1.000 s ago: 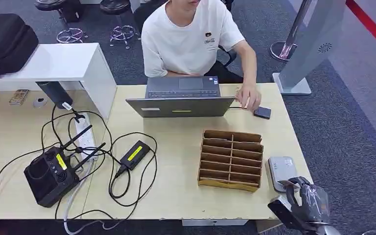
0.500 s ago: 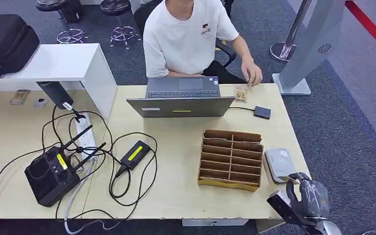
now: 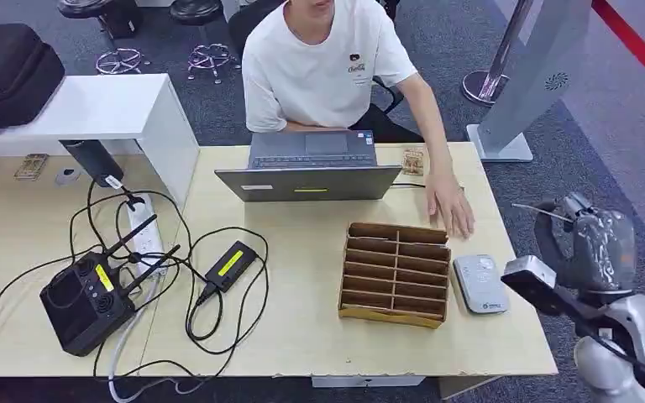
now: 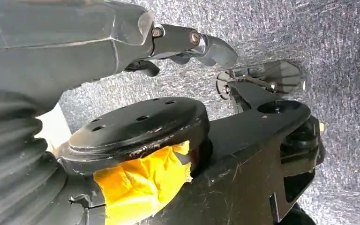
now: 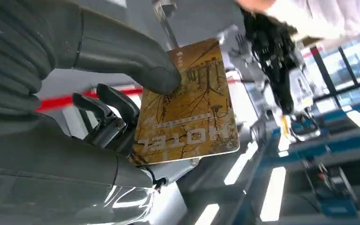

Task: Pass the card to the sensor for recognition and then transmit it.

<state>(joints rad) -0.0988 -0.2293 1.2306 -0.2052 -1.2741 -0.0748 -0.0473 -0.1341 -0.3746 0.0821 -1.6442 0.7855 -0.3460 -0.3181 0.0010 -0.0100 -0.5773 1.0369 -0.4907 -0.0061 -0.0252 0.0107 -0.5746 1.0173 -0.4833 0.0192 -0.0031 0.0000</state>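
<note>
- I see my right hand [image 3: 588, 248] raised off the tabletop's [image 3: 302, 336] right edge, thumb and fingers [image 5: 108, 105] gripping the card [image 5: 187, 105].
- Sensor [image 3: 479, 284] lies beside the divider box [image 3: 396, 273]; a person's hand [image 3: 451, 206] rests nearby.
- Left hand [image 4: 122, 42]: cannot tell whether it is closed.

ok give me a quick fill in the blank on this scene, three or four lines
1. The right hand holds a gold ____.
2. The grey card reader lies on the table beside the cardboard ____.
3. The person's hand rests on the ____.
4. The person sits behind an open ____.

Missing words: card; organizer; table; laptop
</note>
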